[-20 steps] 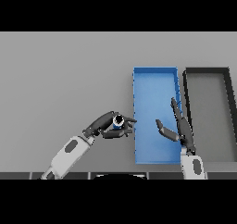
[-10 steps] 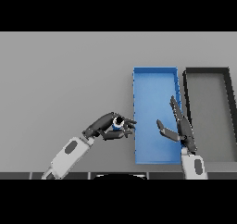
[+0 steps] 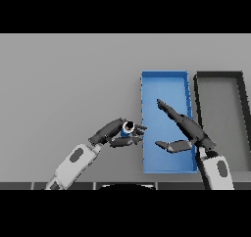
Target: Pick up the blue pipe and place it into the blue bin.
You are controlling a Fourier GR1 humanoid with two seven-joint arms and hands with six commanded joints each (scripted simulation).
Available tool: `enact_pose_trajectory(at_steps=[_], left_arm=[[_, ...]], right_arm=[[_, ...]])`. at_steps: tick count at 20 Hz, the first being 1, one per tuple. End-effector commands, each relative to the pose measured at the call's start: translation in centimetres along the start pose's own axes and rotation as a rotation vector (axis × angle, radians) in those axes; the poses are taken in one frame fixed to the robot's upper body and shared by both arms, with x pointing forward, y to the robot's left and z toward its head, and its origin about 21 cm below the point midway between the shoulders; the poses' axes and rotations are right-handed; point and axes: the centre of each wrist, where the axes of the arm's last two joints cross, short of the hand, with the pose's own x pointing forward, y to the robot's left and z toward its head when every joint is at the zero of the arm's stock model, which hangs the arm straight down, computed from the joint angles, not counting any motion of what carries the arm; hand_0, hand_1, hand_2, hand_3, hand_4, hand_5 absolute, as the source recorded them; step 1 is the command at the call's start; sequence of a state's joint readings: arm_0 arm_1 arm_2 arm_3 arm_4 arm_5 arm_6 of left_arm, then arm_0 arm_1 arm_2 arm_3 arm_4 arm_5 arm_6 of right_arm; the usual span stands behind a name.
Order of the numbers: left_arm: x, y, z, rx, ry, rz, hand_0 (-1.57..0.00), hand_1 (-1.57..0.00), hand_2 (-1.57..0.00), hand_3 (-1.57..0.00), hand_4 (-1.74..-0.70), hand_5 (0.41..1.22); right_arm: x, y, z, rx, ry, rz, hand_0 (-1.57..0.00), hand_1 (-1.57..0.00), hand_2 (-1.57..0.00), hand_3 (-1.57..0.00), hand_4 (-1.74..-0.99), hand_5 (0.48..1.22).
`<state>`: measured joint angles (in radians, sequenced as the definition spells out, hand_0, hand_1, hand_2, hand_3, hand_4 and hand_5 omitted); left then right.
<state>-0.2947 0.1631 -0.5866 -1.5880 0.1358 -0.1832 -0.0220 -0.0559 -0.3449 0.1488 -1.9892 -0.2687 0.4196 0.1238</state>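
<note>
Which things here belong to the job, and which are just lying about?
Job:
blue pipe, held in the left hand
blue bin, next to the pipe
right hand, open above the blue bin

Lying about:
black bin, right of the blue one

Lighting flat and even, moderately bright, no clear source direction. Grey bench (image 3: 68,84) reads uniform tone edge to edge, no hotspots or glare. Shadows very weak: only slight darkening inside the walls of the blue bin (image 3: 164,79) and the black bin (image 3: 218,77). The dark hands read nearly black with little surface detail, faint highlights along the fingers. No visible distortion at the frame edges; bin sides look straight.
</note>
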Motion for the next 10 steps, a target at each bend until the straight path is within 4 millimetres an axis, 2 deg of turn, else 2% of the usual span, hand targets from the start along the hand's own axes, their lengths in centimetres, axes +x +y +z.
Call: enact_pose_trajectory(at_steps=[1, 3, 4, 6, 10], left_arm=[[-0.2, 0.2, 0.1, 0.009, 0.005, -0.003, -1.57, -1.57, -1.57, -1.44, -1.73, 1.221], [-0.1, 0.3, -0.3, 0.01, 0.007, -0.015, -1.57, -1.57, -1.57, -1.44, -1.73, 1.221], [-0.2, 0.2, -0.1, 0.007, 0.005, -0.023, -1.57, -1.57, -1.57, -1.44, -1.73, 1.221], [-0.4, -0.4, -0.1, -0.008, 0.003, -0.012, -1.57, -1.57, -1.57, -1.44, -1.73, 1.221], [0.0, 0.3, -0.7, -0.007, -0.003, -0.006, -1.57, -1.57, -1.57, -1.44, -1.73, 1.221]], right_arm=[[0.7, 0.3, -0.7, 0.043, -0.007, -0.003, 0.0, 0.0, 0.0, 0.0, -1.305, 0.522], [2.0, 0.5, -1.3, 0.111, -0.014, 0.028, 0.0, 0.0, 0.0, 0.0, -1.297, 0.522], [2.5, 1.1, -2.0, 0.14, -0.027, 0.033, 0.0, 0.0, 0.0, 0.0, -1.295, 0.522], [3.1, 1.0, -3.7, 0.207, -0.03, 0.054, 0.0, 0.0, 0.0, 0.0, -1.3, 0.529], [4.3, 1.8, -6.1, 0.321, -0.055, 0.094, 0.0, 0.0, 0.0, 0.0, -1.282, 0.53]])
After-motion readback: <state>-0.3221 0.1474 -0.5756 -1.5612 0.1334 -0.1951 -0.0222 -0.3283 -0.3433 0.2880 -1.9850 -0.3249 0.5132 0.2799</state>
